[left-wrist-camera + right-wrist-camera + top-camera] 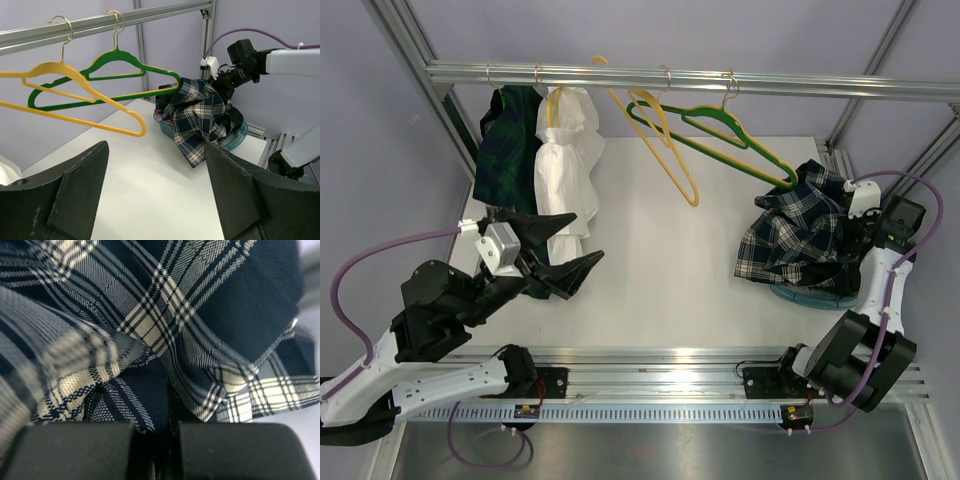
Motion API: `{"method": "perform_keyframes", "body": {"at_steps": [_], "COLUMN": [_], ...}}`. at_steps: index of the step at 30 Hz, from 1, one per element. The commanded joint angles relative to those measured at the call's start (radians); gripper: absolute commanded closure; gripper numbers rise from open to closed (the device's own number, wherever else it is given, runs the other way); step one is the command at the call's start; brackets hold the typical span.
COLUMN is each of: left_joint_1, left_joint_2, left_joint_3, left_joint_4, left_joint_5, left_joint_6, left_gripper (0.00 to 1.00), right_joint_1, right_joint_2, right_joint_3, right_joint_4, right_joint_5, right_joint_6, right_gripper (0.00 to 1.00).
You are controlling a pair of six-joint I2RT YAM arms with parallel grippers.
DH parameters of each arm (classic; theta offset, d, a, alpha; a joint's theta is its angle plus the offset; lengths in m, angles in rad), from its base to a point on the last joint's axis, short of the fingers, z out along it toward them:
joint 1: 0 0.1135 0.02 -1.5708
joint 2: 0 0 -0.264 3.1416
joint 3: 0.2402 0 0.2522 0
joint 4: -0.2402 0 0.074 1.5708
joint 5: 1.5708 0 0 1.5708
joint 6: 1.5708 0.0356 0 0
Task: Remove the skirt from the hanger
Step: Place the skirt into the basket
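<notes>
Top external view: the plaid skirt (pixel 798 235) is seen bunched at the right side of the white table (pixel 670 260), draped over a teal bin (pixel 810 295) that is mostly hidden beneath it. One end of the green hanger (pixel 720 128) is in plain view in front of the cloth, free of it. The hanger's hook is hung on the rail (pixel 690 80), beside a yellow hanger (pixel 660 140). The right gripper (pixel 160 440) is closed on a fold of the skirt; in the right wrist view little else is visible, and the fingertips are cut off by the frame edge. The left gripper (pixel 563 248) is held wide open, holding nothing, near a white garment (pixel 568 160) and a dark tartan garment (pixel 508 140) at the rail's left end.
</notes>
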Motion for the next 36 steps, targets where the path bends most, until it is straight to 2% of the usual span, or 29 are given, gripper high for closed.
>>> {"method": "perform_keyframes", "body": {"at_steps": [1, 5, 9, 11, 13, 14, 17, 19, 22, 28, 30, 31, 32, 34, 35, 36], "left_joint_1": [0.002, 0.002, 0.002, 0.004, 0.002, 0.002, 0.002, 0.002, 0.002, 0.002, 0.002, 0.002, 0.002, 0.002, 0.002, 0.004], "left_joint_2": [-0.012, -0.021, -0.027, -0.024, -0.02, -0.018, 0.006, 0.022, 0.057, 0.088, 0.092, 0.094, 0.097, 0.101, 0.103, 0.108], "left_joint_3": [-0.011, -0.024, -0.033, -0.033, -0.025, -0.019, 0.025, 0.071, 0.114, 0.131, 0.137, 0.142, 0.145, 0.154, 0.156, 0.159], "left_joint_4": [0.026, 0.031, 0.038, 0.041, 0.043, 0.04, 0.009, -0.029, -0.067, -0.075, -0.077, -0.078, -0.08, -0.077, -0.077, -0.077], "left_joint_5": [-0.018, -0.017, -0.014, -0.014, -0.015, -0.026, -0.058, -0.072, -0.089, -0.107, -0.115, -0.122, -0.125, -0.135, -0.139, -0.141], "left_joint_6": [0.007, 0.001, -0.007, -0.01, -0.013, -0.016, -0.039, -0.055, -0.059, -0.056, -0.056, -0.056, -0.056, -0.055, -0.056, -0.059], "left_gripper": [0.19, 0.19, 0.19, 0.19, 0.19, 0.19, 0.19, 0.19, 0.19, 0.18, 0.18, 0.18, 0.18, 0.18, 0.18, 0.18], "right_joint_1": [-0.049, -0.106, -0.12, -0.12, -0.12, -0.121, -0.129, -0.134, -0.134, -0.134, -0.134, -0.13, -0.124, -0.108, -0.092, -0.059], "right_joint_2": [0.059, 0.188, 0.214, 0.193, 0.183, 0.177, 0.157, 0.148, 0.136, 0.127, 0.117, 0.119, 0.125, 0.14, 0.162, 0.173], "right_joint_3": [-0.042, -0.016, 0.036, 0.042, 0.065, 0.079, 0.159, 0.252, 0.384, 0.587, 0.65, 0.67, 0.688, 0.713, 0.707, 0.687], "right_joint_4": [0.049, 0.038, -0.034, -0.057, -0.078, -0.089, -0.172, -0.257, -0.365, -0.573, -0.641, -0.742, -0.805, -0.985, -1.038, -1.083], "right_joint_5": [0.112, 0.141, 0.055, 0.026, 0.009, 0.012, 0.0, -0.029, -0.071, -0.186, -0.31, -0.369, -0.49, -0.598, -0.64, -0.696], "right_joint_6": [-0.09, -0.082, -0.105, -0.118, -0.121, -0.122, -0.121, -0.119, -0.118, -0.133, -0.176, -0.25, -0.294, -0.393, -0.511, -0.554], "right_gripper": [1.0, 1.0, 1.0, 0.89, 0.74, 0.53, 0.3, 0.11, 0.02, 0.01, 0.0, 0.0, 0.01, 0.05, 0.15, 0.23]}}
